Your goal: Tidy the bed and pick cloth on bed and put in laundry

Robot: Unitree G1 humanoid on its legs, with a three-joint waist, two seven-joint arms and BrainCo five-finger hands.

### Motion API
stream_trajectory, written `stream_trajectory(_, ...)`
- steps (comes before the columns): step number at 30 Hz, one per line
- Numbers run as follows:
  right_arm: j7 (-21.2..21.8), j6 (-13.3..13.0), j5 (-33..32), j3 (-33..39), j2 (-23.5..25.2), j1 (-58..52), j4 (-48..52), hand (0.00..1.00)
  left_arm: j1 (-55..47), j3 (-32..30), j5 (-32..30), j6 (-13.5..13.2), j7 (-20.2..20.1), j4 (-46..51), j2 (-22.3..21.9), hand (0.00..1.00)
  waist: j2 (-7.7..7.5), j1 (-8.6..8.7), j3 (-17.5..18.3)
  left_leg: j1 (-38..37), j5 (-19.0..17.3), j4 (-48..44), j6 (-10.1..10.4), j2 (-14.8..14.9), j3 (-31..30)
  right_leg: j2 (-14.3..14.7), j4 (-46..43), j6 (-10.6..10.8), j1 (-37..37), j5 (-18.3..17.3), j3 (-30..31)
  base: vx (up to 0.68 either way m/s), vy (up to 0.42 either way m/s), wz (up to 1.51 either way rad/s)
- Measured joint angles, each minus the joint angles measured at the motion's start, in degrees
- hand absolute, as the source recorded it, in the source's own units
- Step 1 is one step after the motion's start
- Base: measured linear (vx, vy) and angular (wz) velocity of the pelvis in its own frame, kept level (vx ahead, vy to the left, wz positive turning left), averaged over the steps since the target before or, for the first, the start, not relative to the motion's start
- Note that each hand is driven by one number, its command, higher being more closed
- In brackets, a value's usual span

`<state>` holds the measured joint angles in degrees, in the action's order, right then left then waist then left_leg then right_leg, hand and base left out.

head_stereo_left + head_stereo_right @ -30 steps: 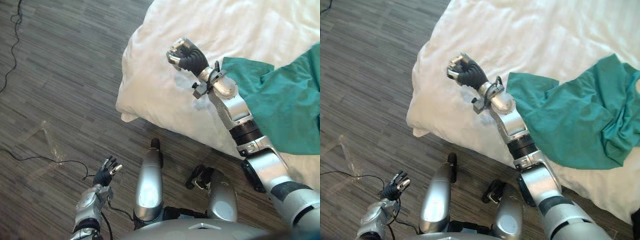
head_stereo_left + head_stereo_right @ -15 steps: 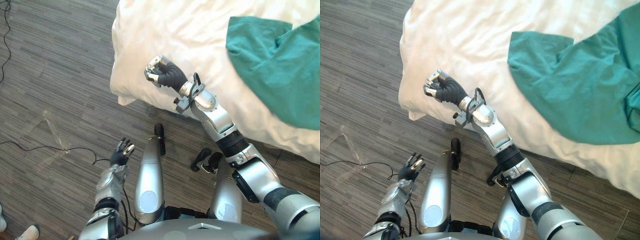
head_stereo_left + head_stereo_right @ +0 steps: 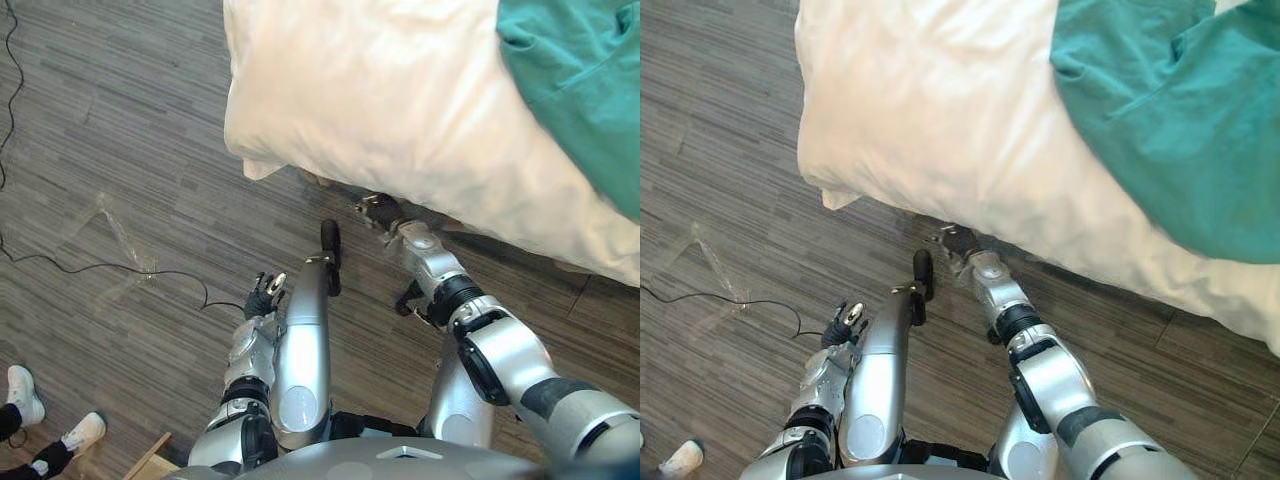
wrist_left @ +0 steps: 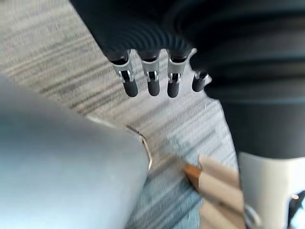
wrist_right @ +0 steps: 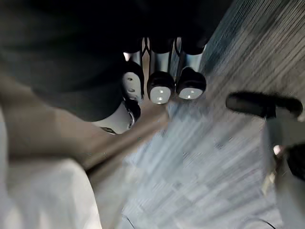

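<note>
Grey wood-look flooring (image 3: 120, 120) runs under you, and the bed (image 3: 400, 100), covered in white bedding, takes up the far side in front of your right arm.

Your right hand (image 3: 379, 211) is low at the near edge of the bed, just under the overhang of the white cover, where the floor meets the bed's base. Your right wrist camera shows its fingers (image 5: 160, 88) curled in with the dark tips turned back toward the lens. You can see nothing held between them, so read it as a closed, empty fist. Pale bedding and the brownish base sit right beside that hand, and the floor lies past it.

The green cloth (image 3: 580, 70) is not in either hand. It lies crumpled on top of the bed, well beyond your right hand and off to its right, with a wide stretch of bare white cover between the two.

Your left hand (image 3: 263, 297) hangs down by your left side over the floor, well apart from the bed. Its fingers (image 4: 153, 83) point out straight and loose with nothing in them.

Farther out beyond your left hand, near the edge of the head view, a person's white shoes (image 3: 20, 393) stand on the floor.
</note>
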<state>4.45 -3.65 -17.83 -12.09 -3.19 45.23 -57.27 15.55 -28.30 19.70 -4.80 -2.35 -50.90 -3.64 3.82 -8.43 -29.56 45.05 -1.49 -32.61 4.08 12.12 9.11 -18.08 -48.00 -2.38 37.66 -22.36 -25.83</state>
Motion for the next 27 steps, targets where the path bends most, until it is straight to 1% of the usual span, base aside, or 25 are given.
stream_trajectory(1,0.24,-1.15,-0.23,1.78,-0.71,-0.76,-0.01,1.0,1.21,0.1,0.14,1.07,2.05,0.04,0.29,0.0,-0.03,0.45,-0.01,-0.33,-0.01,-0.04,-0.01,0.19,0.25,0.11,0.33,0.1,-0.4,0.36,0.01,0.0,0.017,-0.1)
stream_trajectory(3,1.05,-2.31,-1.16,3.41,-1.04,-2.09,0.01,1.0,1.66,0.31,0.57,2.02,3.25,0.15,0.63,0.0,-0.04,1.35,-0.01,-1.18,-0.2,-0.01,-0.32,0.34,0.9,0.12,0.92,0.15,-1.21,0.68,0.16,-0.01,0.031,-0.17)
stream_trajectory(5,4.46,-5.77,-1.27,5.27,-1.73,-6.44,0.31,1.0,1.52,0.46,2.27,4.07,5.79,0.21,0.67,0.0,-0.12,2.35,-0.01,-5.23,-0.63,1.0,-0.95,0.9,3.45,0.85,3.25,0.78,-3.82,2.27,1.94,-0.02,0.086,-0.48)
stream_trajectory(6,6.2,-7.09,-1.46,5.3,-1.98,-8.87,1.72,1.0,1.43,1.08,2.46,4.73,6.65,0.26,0.77,0.0,-0.19,2.95,0.03,-7.12,-0.77,1.82,-1.17,0.97,4.32,1.13,4.5,1.08,-5.31,2.94,2.39,-0.05,0.112,-0.5)
stream_trajectory(7,9.18,-8.87,-2.33,5.43,-2.27,-12.62,4.19,1.0,1.36,2.73,3.95,5.86,7.37,0.53,0.78,0.0,-0.38,3.62,0.09,-9.54,-0.87,3.22,-1.31,0.97,5.36,1.54,6.04,1.39,-7.13,3.66,3.19,-0.05,0.096,-0.42)
stream_trajectory(8,12.33,-10.08,-2.82,5.36,-2.28,-15.28,5.98,1.0,1.19,3.94,4.66,6.87,7.66,0.83,0.9,0.0,-0.72,4.35,0.18,-11.52,-0.9,4.49,-1.4,0.87,6.19,1.73,7.34,1.66,-8.51,4.2,3.67,-0.04,0.074,-0.38)
stream_trajectory(9,14.03,-10.66,-2.95,5.05,-2.2,-16.97,7.32,1.0,0.95,4.82,4.66,7.12,7.9,1.16,1.26,0.0,-1.01,4.7,0.33,-12.72,-0.75,5.4,-1.36,0.68,6.54,1.84,8.17,1.8,-9.21,4.48,4.12,-0.03,0.078,-0.37)
stream_trajectory(10,19.41,-11.88,-3.32,3.98,-2.09,-22.29,11.89,1.0,0.41,7.3,6.26,8.63,7.72,2.43,2.2,0.0,-1.95,5.64,0.7,-16.55,-0.09,9.15,-1.27,-0.3,7.88,1.89,10.48,2.68,-11.46,5.33,4.88,-0.02,0.064,-0.25)
stream_trajectory(11,20.22,-11.96,-3.34,3.72,-2.08,-23.08,12.46,1.0,0.34,7.85,6.47,8.91,7.72,2.41,2.38,0.0,-2.06,5.85,0.76,-17.18,0.18,9.78,-1.26,-0.48,7.96,1.89,10.84,2.83,-11.99,5.44,4.9,-0.01,0.052,-0.19)
stream_trajectory(12,23.19,-12.14,-3.29,1.92,-2.1,-25.79,14.1,1.0,-0.19,10.3,6.8,9.96,7.68,2.38,3.23,0.0,-2.75,6.41,0.88,-20.14,1.25,12.72,-1.2,-1.55,8.08,1.93,12.49,3.37,-14.08,5.88,4.96,0.01,0.013,-0.04)
stream_trajectory(13,24.56,-12.14,-3.27,0.72,-2.08,-26.81,14.33,1.0,-0.63,11.56,6.82,10.45,7.66,2.36,3.77,0.0,-3.23,6.71,1.07,-21.37,1.71,14.06,-1.03,-2.04,8.13,2.05,13.36,3.46,-15.04,6.12,4.93,0.0,0.0,0.0)
stream_trajectory(14,27.14,-12.12,-3.19,-1.96,-2.11,-28.69,14.94,1.0,-1.77,13.98,6.81,11.17,7.56,2.31,4.9,0.0,-4.08,7.32,1.52,-23.62,2.75,16.78,-0.89,-2.51,8.03,2.41,15.15,3.6,-17.01,6.63,4.63,0.06,-0.001,-0.01)
stream_trajectory(15,30.44,-12.05,-2.99,-4.11,-2.09,-30.66,15.78,1.0,-3.02,15.94,6.76,12.04,7.17,2.28,5.83,0.0,-4.7,7.38,1.83,-26.02,3.72,19.27,-0.47,-2.78,7.81,3.28,17.4,3.86,-19.19,7.36,4.52,0.11,-0.011,-0.02)
stream_trajectory(16,32.03,-12.04,-2.34,-4.93,-2.05,-31.55,15.96,1.0,-3.77,16.76,6.72,12.33,6.92,2.27,6.21,0.0,-5.02,7.34,1.99,-27.21,4.18,20.54,-0.41,-2.91,7.68,3.66,18.54,3.9,-20.31,7.74,4.35,0.14,-0.011,-0.02)
stream_trajectory(17,34.71,-12.0,-1.24,-6.73,-2.07,-33.13,16.25,1.0,-5.44,17.89,6.64,12.54,6.11,2.35,6.8,0.0,-5.41,7.4,2.24,-29.55,5.26,22.74,-0.18,-3.08,7.44,4.31,20.96,3.79,-22.94,8.76,3.66,0.13,-0.004,0.06)
stream_trajectory(18,37.42,-12.0,-0.48,-7.84,-2.04,-34.69,16.45,1.0,-6.36,18.18,6.43,12.47,4.9,2.35,7.12,0.0,-5.43,7.35,2.27,-31.5,5.96,24.27,-0.48,-3.09,6.84,5.16,23.58,4.12,-25.77,9.63,2.84,0.14,0.014,0.11)
stream_trajectory(20,40.74,-11.99,0.66,-10.39,-2.05,-36.25,16.62,1.0,-7.7,18.82,5.47,12.29,3.57,2.29,7.84,0.0,-5.55,7.25,2.38,-33.73,6.28,25.91,-0.41,-3.08,6.06,6.21,27.66,4.6,-29.56,11.09,1.61,0.14,0.039,0.15)
stream_trajectory(21,42.68,-11.73,1.03,-12.3,-2.03,-37.08,16.98,1.0,-8.67,19.33,5.28,11.75,2.53,2.12,8.38,0.0,-5.67,7.02,2.51,-35.19,6.46,26.95,-0.46,-3.17,5.98,6.87,30.2,4.87,-31.82,12.1,1.22,0.14,0.056,0.09)
stream_trajectory(22,43.54,-11.65,1.24,-13.39,-2.03,-37.19,17.0,1.0,-9.21,19.32,4.99,11.5,2.18,2.03,8.59,0.0,-5.73,6.76,2.57,-35.93,6.48,27.44,-0.46,-3.2,6.03,7.15,31.53,5.13,-32.81,12.64,1.16,0.16,0.065,-0.02)
stream_trajectory(24,46.87,-11.6,1.3,-16.79,-1.94,-38.31,16.97,1.0,-11.49,19.25,1.91,10.06,0.49,-0.2,9.22,0.0,-5.82,5.57,5.15,-38.29,6.68,29.68,-0.4,-3.62,6.14,8.18,36.86,5.85,-36.41,14.78,0.86,0.15,0.046,-0.03)
stream_trajectory(26,49.3,-11.77,1.17,-19.03,-1.82,-38.77,16.98,1.0,-14.0,19.19,0.76,8.8,-0.37,-1.64,9.58,0.0,-6.08,5.39,6.63,-41.08,6.69,31.01,-0.41,-4.22,6.1,8.39,39.84,6.6,-40.22,15.56,0.25,0.13,0.018,0.07)
stream_trajectory(27,50.38,-11.81,1.08,-20.44,-1.92,-39.04,17.0,1.0,-15.29,19.05,-0.11,8.1,-0.69,-2.46,9.67,0.0,-6.15,5.04,8.28,-42.59,6.69,32.12,-0.41,-4.61,6.13,8.46,41.36,6.94,-41.53,16.02,0.06,0.05,-0.002,0.06)
